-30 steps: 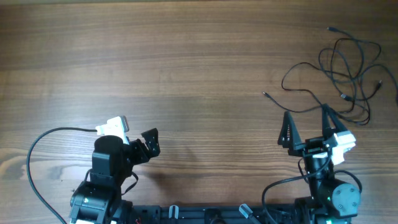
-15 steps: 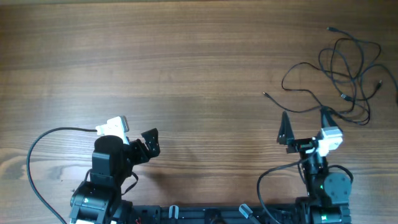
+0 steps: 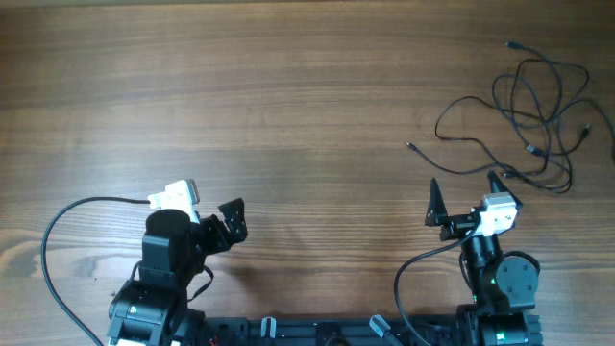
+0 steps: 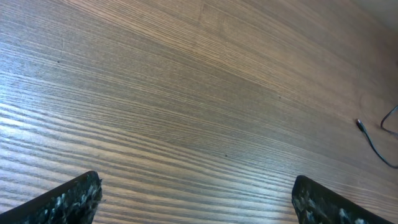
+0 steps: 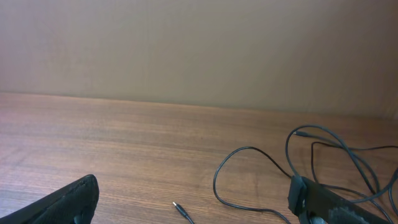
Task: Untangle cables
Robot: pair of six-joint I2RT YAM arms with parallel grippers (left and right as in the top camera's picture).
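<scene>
Overhead: cables [image 3: 527, 115] tangled on tabletop [image 3: 288, 96] just beyond right pincer [image 3: 465, 187], far from left pincer [image 3: 211, 211]. Both pincers gape wide, holding nothing.

Black left arm [image 3: 163, 274], black right arm [image 3: 498, 279]. White camera block [image 3: 175, 196] on each wrist. Pointed black fingers [image 3: 433, 204], speckled surface. Thick black cable [image 3: 56, 235] at left base.
</scene>
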